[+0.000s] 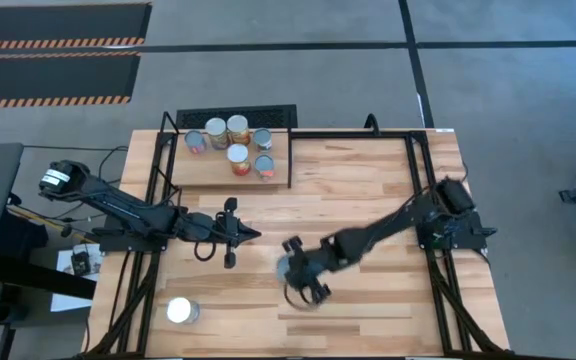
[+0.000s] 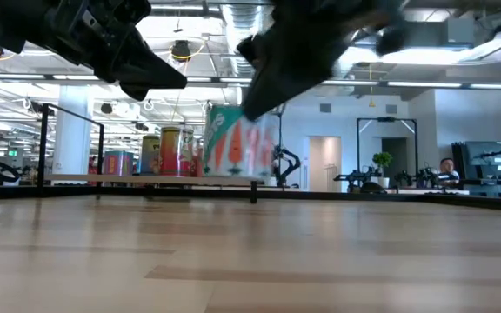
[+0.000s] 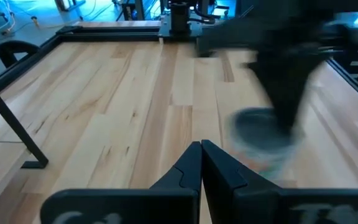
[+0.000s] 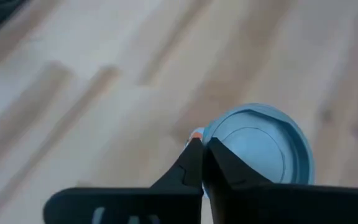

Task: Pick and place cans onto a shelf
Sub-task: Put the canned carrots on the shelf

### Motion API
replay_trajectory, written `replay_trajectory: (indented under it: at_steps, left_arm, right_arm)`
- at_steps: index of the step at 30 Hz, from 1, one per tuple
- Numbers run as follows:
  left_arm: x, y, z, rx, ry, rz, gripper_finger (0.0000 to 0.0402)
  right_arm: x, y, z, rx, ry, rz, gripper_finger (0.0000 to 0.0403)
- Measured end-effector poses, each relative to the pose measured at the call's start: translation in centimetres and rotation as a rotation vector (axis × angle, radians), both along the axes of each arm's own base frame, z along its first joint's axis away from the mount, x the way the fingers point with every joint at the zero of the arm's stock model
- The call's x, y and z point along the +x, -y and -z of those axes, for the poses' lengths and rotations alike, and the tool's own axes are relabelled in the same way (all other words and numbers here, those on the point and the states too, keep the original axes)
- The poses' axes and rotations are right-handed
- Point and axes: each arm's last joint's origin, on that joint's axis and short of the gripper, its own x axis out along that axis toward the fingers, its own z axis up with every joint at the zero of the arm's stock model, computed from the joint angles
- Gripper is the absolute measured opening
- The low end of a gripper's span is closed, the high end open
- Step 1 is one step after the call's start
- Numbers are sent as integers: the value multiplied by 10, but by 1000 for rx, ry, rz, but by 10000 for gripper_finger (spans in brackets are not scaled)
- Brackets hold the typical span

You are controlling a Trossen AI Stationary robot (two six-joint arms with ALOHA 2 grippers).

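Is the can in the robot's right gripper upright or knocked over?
Upright. The can is held upright above the table, and the right gripper camera looks down on its round top.

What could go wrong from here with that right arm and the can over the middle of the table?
1. The right gripper is shut with its fingers meeting beside the can, not around it, so a lift would probably come up empty, or a nudge could tip the can.
2. The left gripper, shut, hovers close by; the arms might clash.
3. The shelf already carries a tight cluster of cans, which another placement could knock.
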Motion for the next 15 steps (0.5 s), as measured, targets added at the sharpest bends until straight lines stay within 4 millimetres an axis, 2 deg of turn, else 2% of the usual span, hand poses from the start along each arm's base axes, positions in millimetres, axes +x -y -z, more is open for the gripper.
replay_trajectory:
  at_steps: [3,8,11,15]
  left_arm:
    - [0,0,0,-3,1,1,0]
    - [0,0,0,-6,1,-1,0]
    - [0,0,0,-11,2,-2,0]
    - [0,0,0,-9,-3,-2,0]
  right_arm:
    - [11,41,2,-10,0,100,6]
    - [23,102,25,-39,-59,219,16]
    - [25,122,30,-34,-71,234,16]
    - [28,134,27,-15,-39,233,15]
